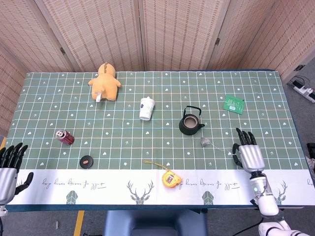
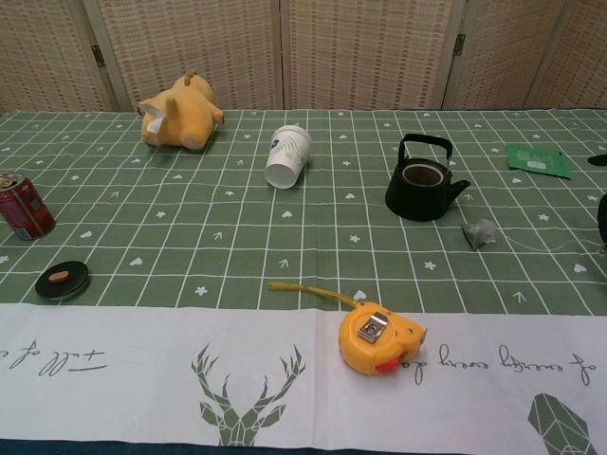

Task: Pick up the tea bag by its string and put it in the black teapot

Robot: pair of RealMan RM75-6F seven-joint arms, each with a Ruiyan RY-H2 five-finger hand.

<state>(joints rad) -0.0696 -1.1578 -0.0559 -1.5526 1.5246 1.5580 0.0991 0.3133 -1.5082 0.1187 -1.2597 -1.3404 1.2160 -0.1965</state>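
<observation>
From the head view, the tea bag [image 1: 205, 142] lay flat on the desk [image 1: 275, 108], just right of and nearer than the black teapot [image 1: 190, 124], its string trailing toward the right robot hand [image 1: 249, 155]. That hand hovered with the string's end pinched between thumb and fingers. The left robot hand [image 1: 9, 162] waited released at the near left corner.

In the chest view, the teapot's lid was off, leaving its mouth open for the bag [image 2: 479, 233]; only a dark sliver of the right hand showed.

plush toy [image 1: 104, 82], paper cup [image 1: 146, 108], soda can [image 1: 64, 137], tape measure [image 1: 170, 178], green packet [image 1: 234, 103]
</observation>
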